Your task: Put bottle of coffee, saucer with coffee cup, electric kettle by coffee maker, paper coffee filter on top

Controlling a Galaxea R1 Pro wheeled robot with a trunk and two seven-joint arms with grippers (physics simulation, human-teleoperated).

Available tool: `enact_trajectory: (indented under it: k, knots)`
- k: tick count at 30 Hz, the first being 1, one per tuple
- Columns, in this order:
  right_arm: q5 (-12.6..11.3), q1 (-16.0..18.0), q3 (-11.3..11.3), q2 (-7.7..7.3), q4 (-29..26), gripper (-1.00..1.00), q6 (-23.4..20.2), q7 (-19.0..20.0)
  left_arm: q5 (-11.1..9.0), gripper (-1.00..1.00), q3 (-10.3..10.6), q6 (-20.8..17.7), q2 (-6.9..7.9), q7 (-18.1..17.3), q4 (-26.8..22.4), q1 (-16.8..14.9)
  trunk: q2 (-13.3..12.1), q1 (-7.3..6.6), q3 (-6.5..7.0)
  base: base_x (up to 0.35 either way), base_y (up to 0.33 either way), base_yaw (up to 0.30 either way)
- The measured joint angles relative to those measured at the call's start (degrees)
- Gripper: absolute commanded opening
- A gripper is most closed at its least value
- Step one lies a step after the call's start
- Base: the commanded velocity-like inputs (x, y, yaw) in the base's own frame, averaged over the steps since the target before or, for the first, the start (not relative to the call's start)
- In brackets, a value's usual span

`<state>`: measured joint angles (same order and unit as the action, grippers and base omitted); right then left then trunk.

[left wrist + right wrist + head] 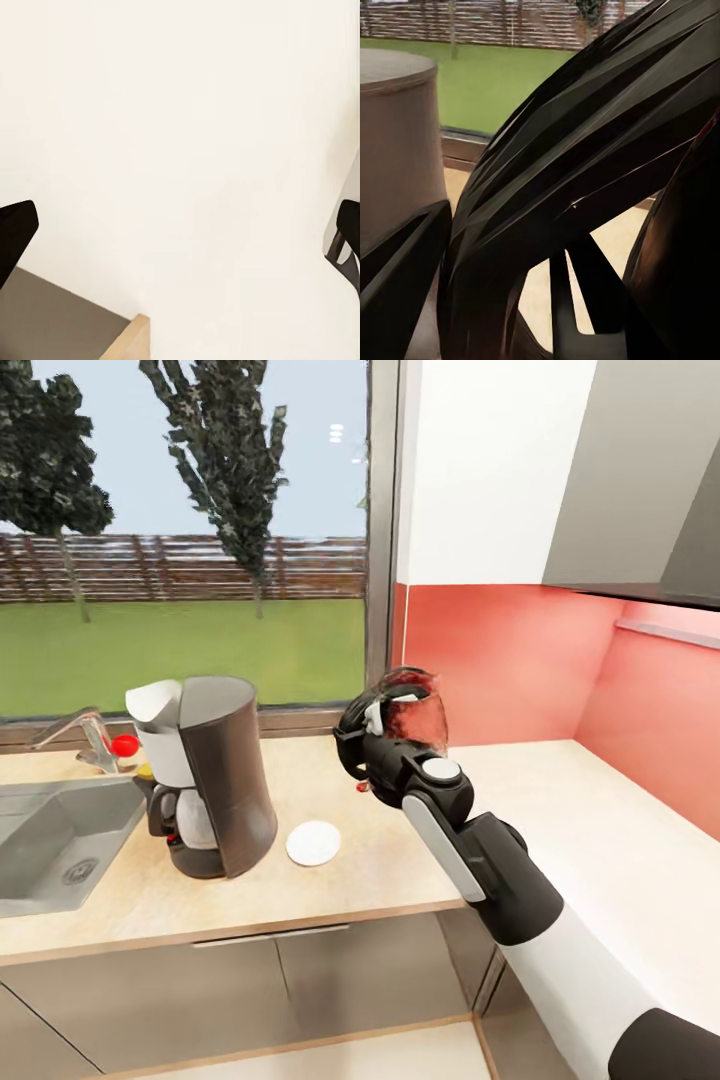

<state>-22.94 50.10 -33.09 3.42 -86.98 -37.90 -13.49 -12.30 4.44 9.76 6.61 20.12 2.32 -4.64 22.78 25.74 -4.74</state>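
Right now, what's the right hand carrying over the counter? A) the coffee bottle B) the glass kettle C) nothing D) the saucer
B: in the head view the right hand is closed on the black loop handle of the electric kettle, held in the air above the kitchen countertop, while the saucer lies flat beside the coffee maker.

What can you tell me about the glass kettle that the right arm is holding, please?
The clear glass electric kettle has a black loop handle and its glass reflects the red wall. It is held in the air by the right gripper, whose jaws close on the handle. It hangs tilted above the beige speckled countertop, to the right of the tall dark grey coffee maker and the small round white saucer, touching neither.
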Motion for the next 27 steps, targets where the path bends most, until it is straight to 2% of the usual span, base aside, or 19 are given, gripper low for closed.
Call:
enact_trajectory:
  k: [7, 16, 27]
  knots:
    - [-0.2, 0.0, -0.4, -0.2, 0.2, -1.0, 0.1, 0.1, -0.1, 1.0, 0.0, -0.1, 0.0, 0.0, 0.0, 0.0, 0.0, 0.0, 0.0, 0.035, -0.008, 0.0]
    - [-0.4, 0.0, -0.8, 0.17, 0.2, -1.0, 0.1, -0.1, -0.1, 1.0, 0.0, 0.0, 0.0, 0.0, 0.0, 0.0, 0.0, -0.02, 0.0, 0.268, 0.0, 0.0]
    - [-0.4, -0.1, -0.8, 0.1, 0.2, -1.0, 0.1, -0.1, -0.1, 1.0, 0.0, 0.0, 0.0, 0.0, 0.0, 0.0, 0.0, -0.01, -0.01, 0.081, 0.0, 0.013]
